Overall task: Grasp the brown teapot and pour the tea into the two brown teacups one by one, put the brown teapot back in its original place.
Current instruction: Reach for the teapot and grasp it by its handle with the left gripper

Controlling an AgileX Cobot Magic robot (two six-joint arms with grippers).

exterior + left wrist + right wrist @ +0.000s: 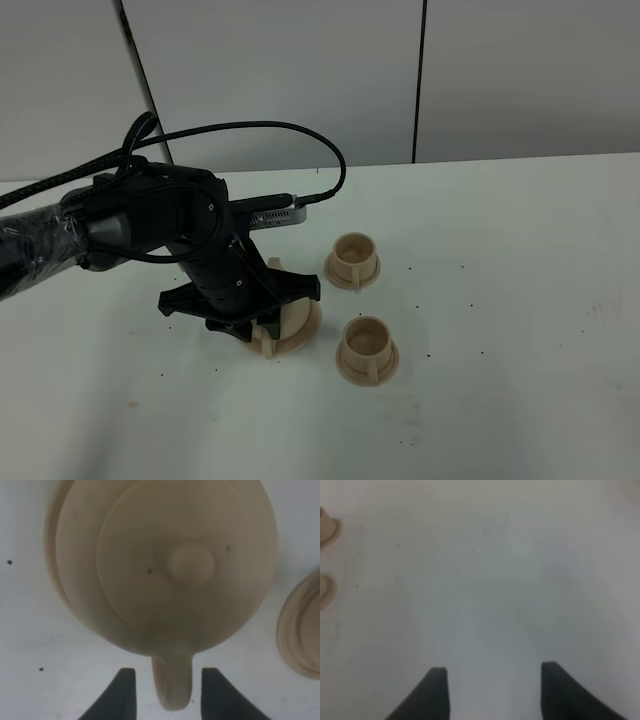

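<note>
White bench (520, 300) is running back to grey wall panels (300, 70), lying open across its right half and along the front. Teapot (165, 565) is sitting left of centre on its plate (50, 545), with its lid (130, 555) on and its contents hidden. Left hand (168, 671) is hovering over it, fingers part open either side of the handle (172, 690), gripping nothing. Far cup (353, 258) and near cup (367, 348) are standing just right of the teapot, apart from each other, both showing bare tan insides. Right hand (493, 666) is hanging part open over bare bench, holding nothing.
</note>
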